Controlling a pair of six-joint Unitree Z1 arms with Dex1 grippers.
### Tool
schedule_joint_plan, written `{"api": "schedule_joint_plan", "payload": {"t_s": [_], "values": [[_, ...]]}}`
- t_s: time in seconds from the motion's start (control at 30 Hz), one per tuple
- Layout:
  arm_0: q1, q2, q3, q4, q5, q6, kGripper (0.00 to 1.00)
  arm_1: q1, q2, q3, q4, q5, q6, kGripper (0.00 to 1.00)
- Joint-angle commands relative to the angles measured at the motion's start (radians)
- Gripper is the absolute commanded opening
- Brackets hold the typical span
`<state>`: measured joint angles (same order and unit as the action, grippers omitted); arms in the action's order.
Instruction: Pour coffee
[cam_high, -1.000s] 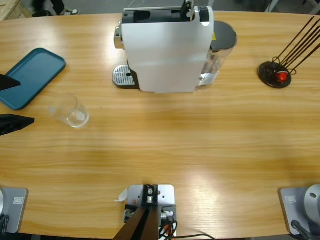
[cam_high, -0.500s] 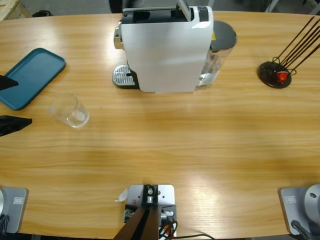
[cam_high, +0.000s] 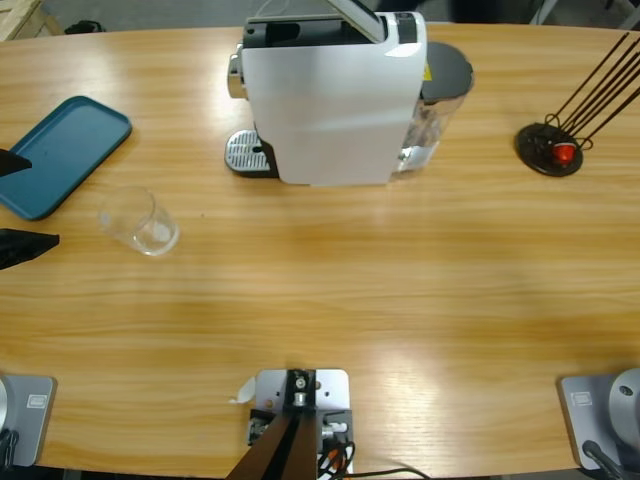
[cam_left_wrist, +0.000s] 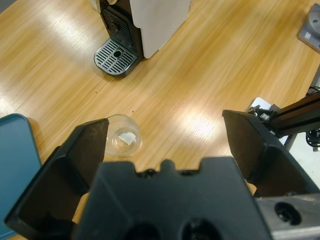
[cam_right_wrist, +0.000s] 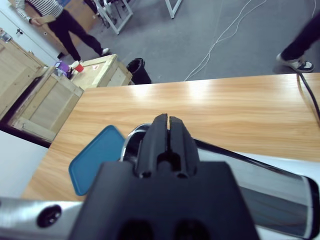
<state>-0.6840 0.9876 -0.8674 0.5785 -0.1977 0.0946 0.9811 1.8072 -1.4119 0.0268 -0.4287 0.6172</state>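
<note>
The long wooden bench (cam_high: 330, 290) fills nearly the whole high view. At its upper middle stands a white coffee machine (cam_high: 330, 100), its silver lever (cam_high: 355, 15) raised at the top and its perforated drip tray (cam_high: 248, 153) jutting toward the left; a dark-lidded clear water tank (cam_high: 445, 90) sits against the machine's right side. At the upper left of the frame lies a teal tray (cam_high: 65, 150), set at a slant. At the far right a black capsule stand (cam_high: 548, 148) with thin dark rods holds a red capsule (cam_high: 565, 153). A small clear glass tumbler (cam_high: 138, 222) stands on the bare wood at the left, below the tray and well apart from the drip tray; no coffee can be made out in it from either view, only a pale glint at its bottom. The left end effector (cam_left_wrist: 172, 150) shows in the high view as two black tips at the left edge, and in the left wrist view its jaws are spread wide with the tumbler (cam_left_wrist: 123, 142) between them but further out, untouched. In the right wrist view the right end effector (cam_right_wrist: 168, 125) is clenched, jaws pressed together at the near end of the silver lever (cam_right_wrist: 260, 167), with the tray (cam_right_wrist: 97, 157) at lower left; whether it grips the lever cannot be told.
</note>
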Motion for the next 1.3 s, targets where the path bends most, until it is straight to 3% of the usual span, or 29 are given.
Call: {"api": "schedule_joint_plan", "payload": {"t_s": [0.03, 1.1, 1.3], "values": [[0.007, 0.008, 0.019, -0.016, 0.017, 0.005, 0.996, 0.033, 0.144, 0.093, -0.035, 0.056, -0.011, 0.000], [0.014, -0.004, 0.031, -0.014, 0.022, 0.005, 0.996, 0.010, 0.274, 0.261, -0.096, 0.125, 0.028, 0.000], [0.016, -0.009, 0.034, -0.016, 0.031, 0.004, 0.996, 0.007, 0.154, 0.246, -0.093, 0.133, -0.162, 0.000]]}}
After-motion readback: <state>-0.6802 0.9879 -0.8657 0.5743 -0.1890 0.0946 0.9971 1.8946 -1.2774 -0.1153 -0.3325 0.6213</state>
